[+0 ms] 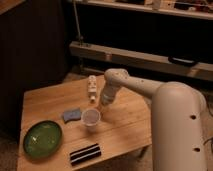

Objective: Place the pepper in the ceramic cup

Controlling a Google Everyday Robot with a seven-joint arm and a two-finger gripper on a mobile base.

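Gripper (pixel 102 105) hanging low over the wooden table (pixel 125 127), just at the two o'clock side of the ceramic cup (pixel 91 118), close to its rim; whether clenched or released, impossible to tell. Stretching in from four o'clock, the white arm (pixel 137 86), bending down from the robot's bulky white body (pixel 177 130). Standing upright near the table's middle, the cup, showing a faint pinkish inside. Pepper not being made out: whether lying in the cup or sitting at the gripper, cannot tell. Lying just beside the cup at ten o'clock, a blue sponge (pixel 71 115). Sitting at twelve o'clock, a slim white bottle (pixel 92 89). Resting at eight o'clock, a green plate (pixel 42 139). Lying at six o'clock near the table's front edge, a black striped packet (pixel 85 153).
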